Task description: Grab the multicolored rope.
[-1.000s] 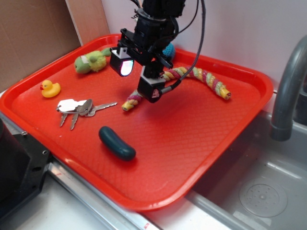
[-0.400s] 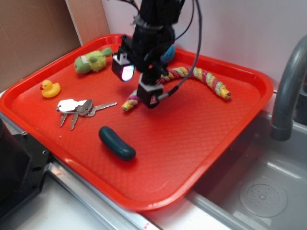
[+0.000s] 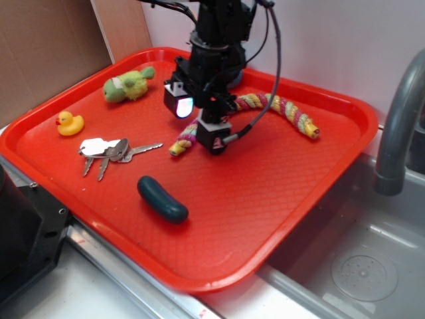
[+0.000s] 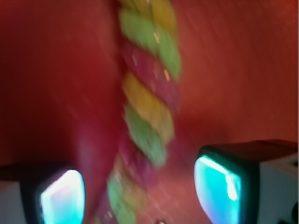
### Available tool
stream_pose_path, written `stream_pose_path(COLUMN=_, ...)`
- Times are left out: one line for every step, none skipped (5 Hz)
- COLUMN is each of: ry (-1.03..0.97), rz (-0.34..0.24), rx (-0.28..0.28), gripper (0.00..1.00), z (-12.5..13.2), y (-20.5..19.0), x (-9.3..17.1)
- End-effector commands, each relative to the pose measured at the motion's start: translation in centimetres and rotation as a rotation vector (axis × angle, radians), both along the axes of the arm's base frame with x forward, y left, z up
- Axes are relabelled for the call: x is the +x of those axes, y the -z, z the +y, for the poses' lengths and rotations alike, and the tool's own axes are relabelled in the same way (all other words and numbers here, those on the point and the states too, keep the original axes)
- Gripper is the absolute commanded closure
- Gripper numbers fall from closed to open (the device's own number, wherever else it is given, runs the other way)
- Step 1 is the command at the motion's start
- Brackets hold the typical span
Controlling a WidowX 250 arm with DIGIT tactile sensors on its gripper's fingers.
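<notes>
The multicolored rope (image 3: 265, 106) lay curved near the far edge of the red tray (image 3: 279, 199). The gripper (image 4: 140, 186) hung low over the rope's near end, its two fingers (image 4: 219, 182) spread apart, one on each side — not pinching yet. The arm pointed straight down. To do it well, it should go lower, stay centered, then squeeze — slowly.
</notes>
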State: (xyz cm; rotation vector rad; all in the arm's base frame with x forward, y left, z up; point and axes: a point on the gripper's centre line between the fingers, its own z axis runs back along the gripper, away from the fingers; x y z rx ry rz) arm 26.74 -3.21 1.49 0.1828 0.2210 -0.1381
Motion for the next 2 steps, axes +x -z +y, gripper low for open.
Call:
stream_pose_path(ry=-0.063, rz=0.208, rx=-0.005, gripper=1.0, z=0.9, y=5.99, x=-2.05)
stream_pose_path(ry=-0.074, rz=0.221, rx=0.028, gripper=1.0, z=0.86, y=5.7, x=-2.09)
